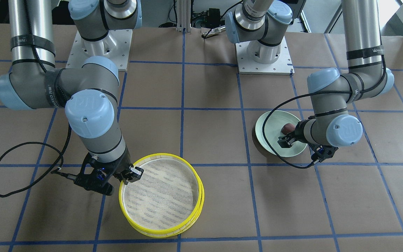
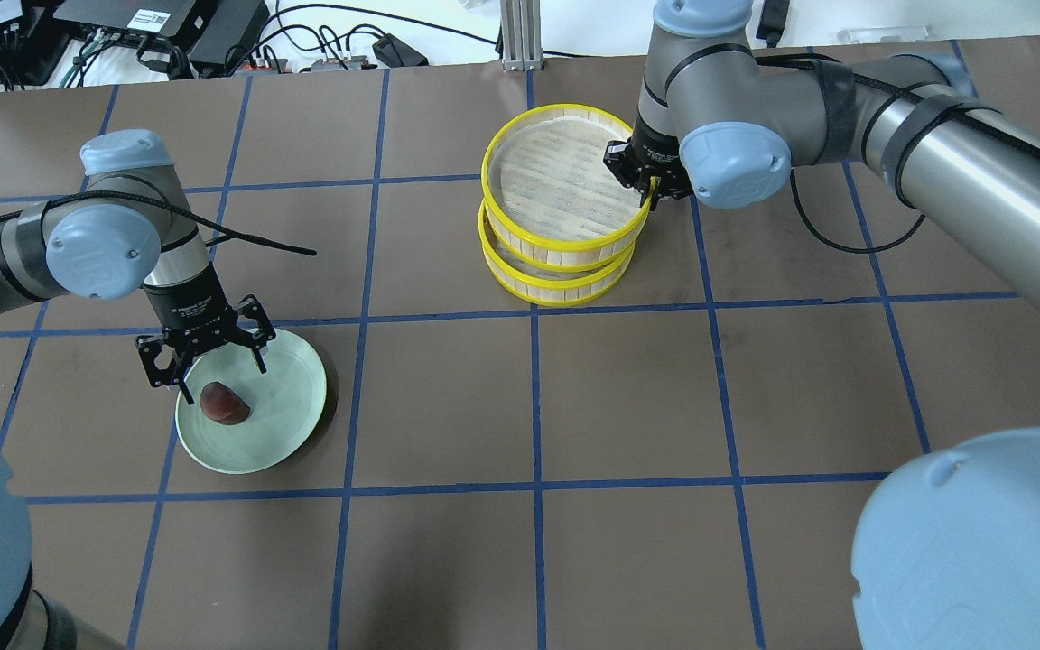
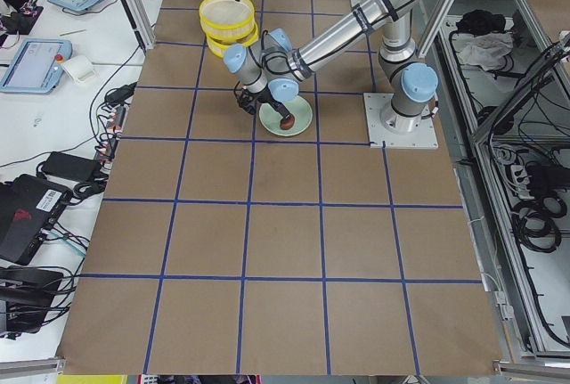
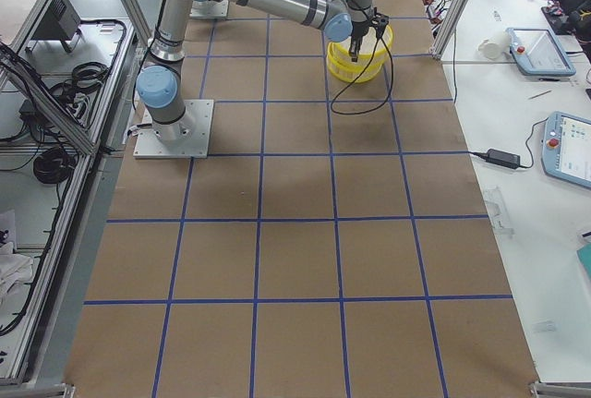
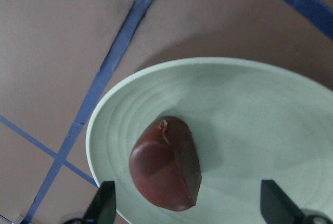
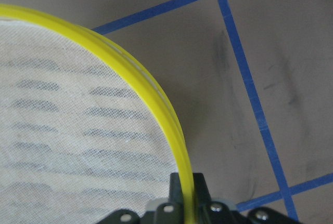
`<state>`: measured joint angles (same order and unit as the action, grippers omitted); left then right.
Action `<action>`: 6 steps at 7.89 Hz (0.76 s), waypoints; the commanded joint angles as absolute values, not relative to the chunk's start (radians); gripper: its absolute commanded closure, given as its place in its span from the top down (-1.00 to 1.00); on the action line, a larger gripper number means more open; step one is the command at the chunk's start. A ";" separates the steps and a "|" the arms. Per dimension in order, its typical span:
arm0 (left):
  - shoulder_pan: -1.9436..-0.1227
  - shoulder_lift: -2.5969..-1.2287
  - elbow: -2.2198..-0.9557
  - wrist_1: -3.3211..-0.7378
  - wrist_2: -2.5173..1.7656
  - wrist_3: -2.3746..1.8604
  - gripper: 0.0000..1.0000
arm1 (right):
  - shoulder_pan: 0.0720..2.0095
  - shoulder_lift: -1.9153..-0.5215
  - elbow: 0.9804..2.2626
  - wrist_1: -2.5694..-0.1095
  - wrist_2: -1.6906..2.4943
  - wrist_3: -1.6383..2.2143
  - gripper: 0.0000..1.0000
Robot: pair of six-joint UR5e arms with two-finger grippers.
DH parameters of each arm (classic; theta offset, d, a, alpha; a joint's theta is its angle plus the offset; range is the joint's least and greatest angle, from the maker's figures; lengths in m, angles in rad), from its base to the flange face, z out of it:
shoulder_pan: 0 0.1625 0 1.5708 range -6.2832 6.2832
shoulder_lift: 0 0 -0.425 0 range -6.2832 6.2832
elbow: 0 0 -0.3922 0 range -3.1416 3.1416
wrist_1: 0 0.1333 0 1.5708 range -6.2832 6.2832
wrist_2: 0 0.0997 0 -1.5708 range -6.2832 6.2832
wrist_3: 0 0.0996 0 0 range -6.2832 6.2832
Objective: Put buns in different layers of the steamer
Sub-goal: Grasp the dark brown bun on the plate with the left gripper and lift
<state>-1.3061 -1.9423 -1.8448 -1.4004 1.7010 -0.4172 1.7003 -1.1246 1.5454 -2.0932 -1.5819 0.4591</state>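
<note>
The dark reddish-brown bun (image 2: 224, 403) lies on the mint-green plate (image 2: 290, 397); the left wrist view shows the bun (image 5: 166, 164) between the open fingers. My left gripper (image 2: 204, 352) is open and empty just above the bun. The two yellow-rimmed steamer layers are stacked, the top layer (image 2: 556, 251) offset from the lower layer (image 2: 556, 289). My right gripper (image 2: 645, 181) is shut on the top layer's yellow rim (image 6: 171, 130). The top layer's mesh is bare. The cream-white bun is out of view.
The table is brown paper with a blue tape grid. Both arm bases (image 1: 262, 57) stand at the robot's side. A black cable (image 1: 12, 175) loops above the table beside the right arm. In the front-facing view the plate (image 1: 269, 126) and the stacked layers (image 1: 166, 156) lie about two squares apart.
</note>
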 commanded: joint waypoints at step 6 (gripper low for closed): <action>-1.301 -1.974 -1.858 -1.401 1.709 -0.440 0.86 | 1.720 -1.120 1.568 -2.092 -1.582 0.477 -1.00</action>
<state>-1.3000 -1.9710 -1.8512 -1.4002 1.7139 -0.4293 1.7193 -1.1201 1.5569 -2.0924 -1.5816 0.4771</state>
